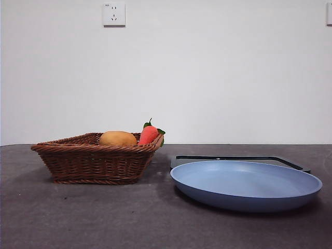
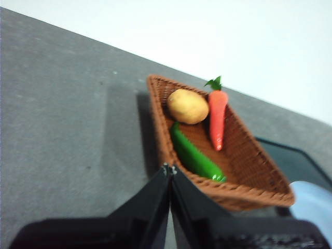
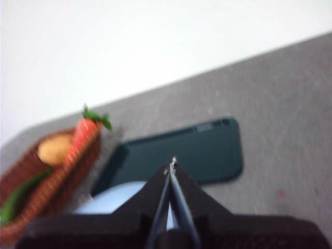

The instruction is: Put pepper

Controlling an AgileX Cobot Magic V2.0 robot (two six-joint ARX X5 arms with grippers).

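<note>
Pepper: lying flat inside the wicker basket, along one side wall, next to the potato and beside the carrot; glossy green, slightly curved; hidden behind the basket wall in the front view.
Basket: brown wicker, on the grey bench, left of the blue plate in the front view and apart from it.
Potato: tan, rounded, in the basket, touching or nearly touching one end of the pepper.
Carrot: orange-red with green leaves, leaning on the basket rim, leafy end up above the rim.
Blue plate: bare, on the bench, its far edge over or just before a dark flat tray.
Left gripper: fingers pressed together, holding nothing, well short of the basket, out of the front view.
Right gripper: fingers together, holding nothing, well short of the plate and tray, out of the front view.
Wall: white, with a socket high up.
</note>
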